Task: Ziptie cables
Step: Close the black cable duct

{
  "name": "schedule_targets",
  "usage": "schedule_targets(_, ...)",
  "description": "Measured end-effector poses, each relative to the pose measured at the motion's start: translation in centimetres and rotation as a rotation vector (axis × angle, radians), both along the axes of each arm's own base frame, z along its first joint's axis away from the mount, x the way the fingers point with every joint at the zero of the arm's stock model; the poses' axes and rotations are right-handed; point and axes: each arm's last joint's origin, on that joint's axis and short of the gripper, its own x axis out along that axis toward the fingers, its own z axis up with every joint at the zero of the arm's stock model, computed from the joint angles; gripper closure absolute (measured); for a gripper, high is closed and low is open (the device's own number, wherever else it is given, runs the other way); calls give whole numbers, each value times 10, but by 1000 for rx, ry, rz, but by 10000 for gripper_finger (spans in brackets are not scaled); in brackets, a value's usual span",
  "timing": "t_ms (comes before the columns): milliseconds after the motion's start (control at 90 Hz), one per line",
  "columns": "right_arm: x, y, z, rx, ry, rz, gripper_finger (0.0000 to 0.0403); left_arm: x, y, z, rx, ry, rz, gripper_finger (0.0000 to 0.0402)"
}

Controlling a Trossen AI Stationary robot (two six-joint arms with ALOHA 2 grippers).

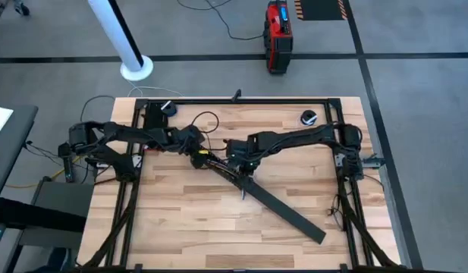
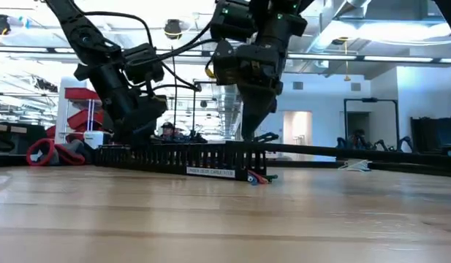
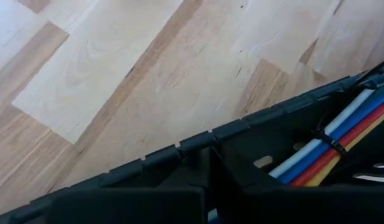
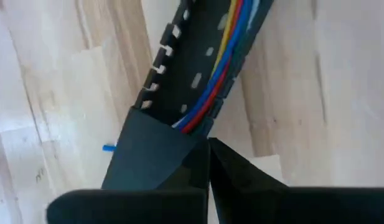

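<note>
Hidden: in the high view both grippers crowd over one spot mid-table, so the cables there show only as a small yellow-red fleck; in the left wrist view that arm's own fingers are a dark blur against the channel wall, and the gap between them cannot be read.
Cables [image 3: 341, 134]: a flat run of white, blue, red and yellow wires lying inside the black slotted channel [image 4: 198, 68], with one thin black tie [image 3: 324, 142] looped across them; in the low view the loose red and green ends [image 2: 259, 177] poke out of the channel's near end onto the table.
Channel: lies slantwise on the wooden table [image 1: 180, 227], near its middle, end-on to a flat black strip [image 1: 287, 210] that runs on toward the right front corner.
Left gripper [image 1: 197, 157]: down at the channel's far end, pressed close to its comb wall; whether it is spread or closed cannot be told.
Right gripper [image 4: 208, 163]: fingers drawn together to a narrow slit, tips meeting just at the point where the wires leave the channel, beside a dark flat cover; whether they pinch anything there I cannot tell.
Left arm: reaches in from the left edge, elbow raised, wrist bent downward.
Right arm: stretches in from the right rear corner, wrist dropping steeply onto the channel.
Table edge: cut off at the bottom of the high view.
</note>
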Motion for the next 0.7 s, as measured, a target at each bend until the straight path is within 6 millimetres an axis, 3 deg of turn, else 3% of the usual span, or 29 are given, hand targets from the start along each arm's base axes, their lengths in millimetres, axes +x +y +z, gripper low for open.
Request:
schedule_targets(222, -1, 26, -6, 23, 31, 45, 403, 0, 0, 0, 1, 0, 1, 402)
schedule_targets(700, 4, 19, -17, 55, -15, 34, 403, 1, 0, 0, 6, -9, 3, 402)
